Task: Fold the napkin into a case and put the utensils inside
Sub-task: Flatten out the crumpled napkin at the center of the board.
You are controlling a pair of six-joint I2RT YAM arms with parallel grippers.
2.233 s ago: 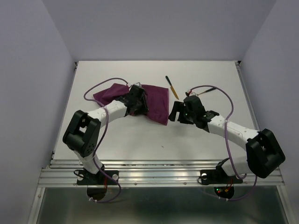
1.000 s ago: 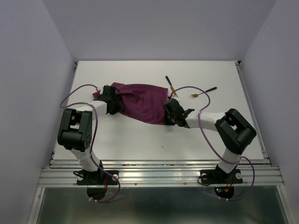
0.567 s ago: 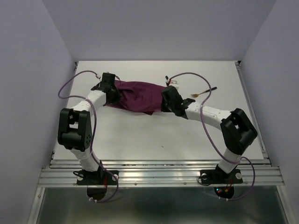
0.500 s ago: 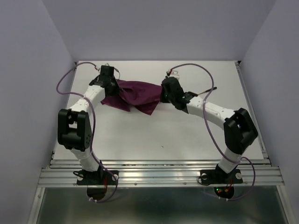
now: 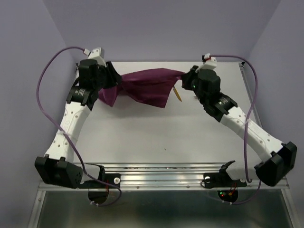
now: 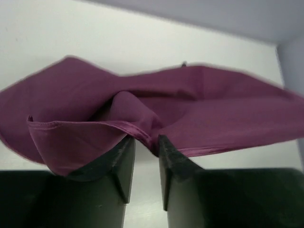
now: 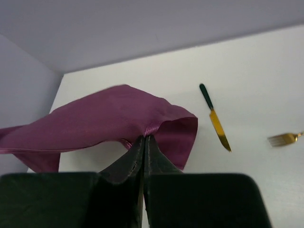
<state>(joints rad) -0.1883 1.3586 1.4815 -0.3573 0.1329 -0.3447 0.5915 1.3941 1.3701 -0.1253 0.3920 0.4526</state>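
Above the bare white table [image 5: 142, 133], our left gripper [image 6: 145, 140] opens, letting go of a bunched fold of the thin, shiny magenta-purple cloth napkin [image 5: 147, 85]. Our right gripper [image 7: 144, 138] clamps the opposite edge, jaws pressed tight together. The napkin hangs stretched between them. Beyond it, on the table, lie the slender dark-handled, gold-bladed knife [image 7: 214, 118] and the gold fork [image 7: 285, 138], apart.

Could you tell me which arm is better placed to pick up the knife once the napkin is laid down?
Probably the right. The right gripper, pinching one end of the napkin, hangs close to the knife; the left gripper is letting go of the other end, farther away.
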